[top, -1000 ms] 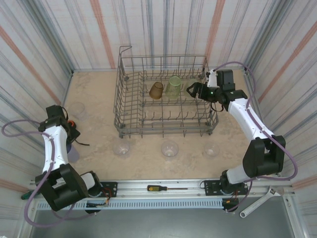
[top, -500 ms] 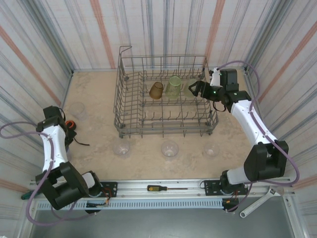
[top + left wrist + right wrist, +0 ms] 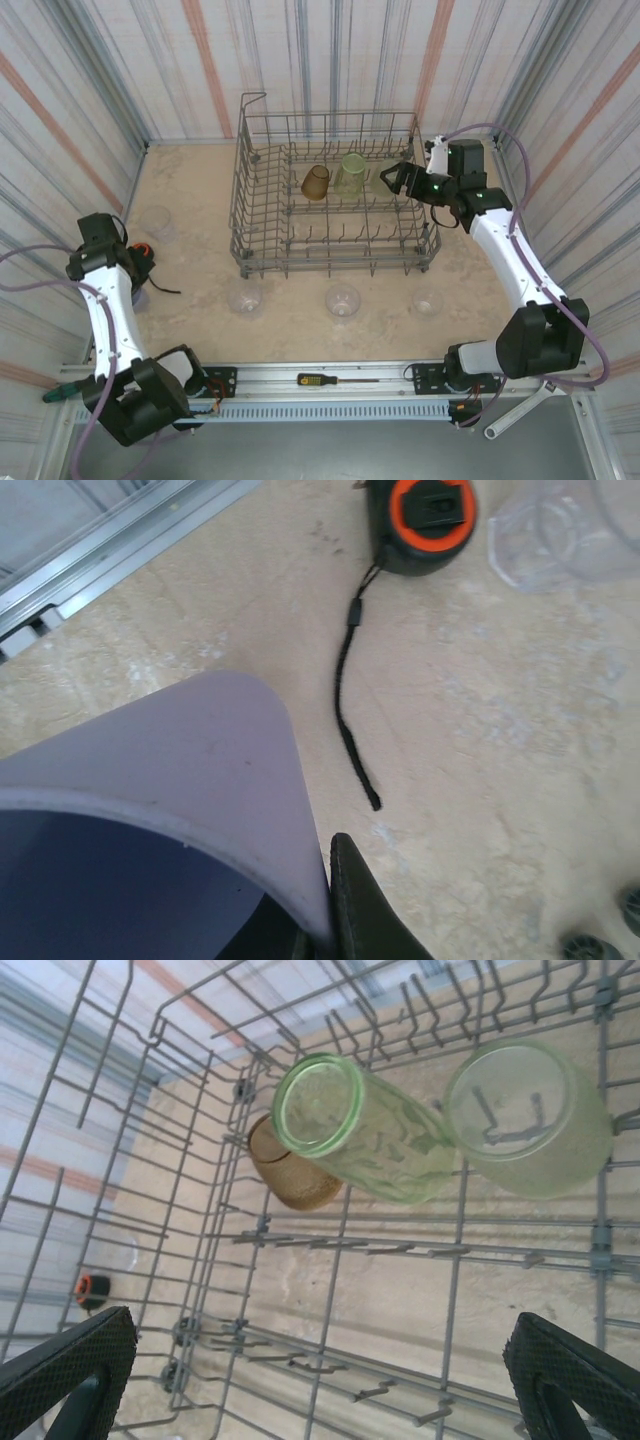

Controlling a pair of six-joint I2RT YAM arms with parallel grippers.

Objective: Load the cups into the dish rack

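Robot test cell: striped enclosure walls (image 3: 80, 70), aluminium rail (image 3: 380, 393), screwdriver (image 3: 325, 380).

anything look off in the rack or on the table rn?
The pale green plastic cup in the grey wire dish rack looks fine, standing square beside the amber-brown plastic cup. An orange-and-black tape measure with a loose black strap lies on the beige table at the left: not a cup.

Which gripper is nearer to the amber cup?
Right. The right gripper hangs open over the rack's right end, a little right of the amber cup. The left gripper is far off near the table's left edge, shut on the lavender cup.
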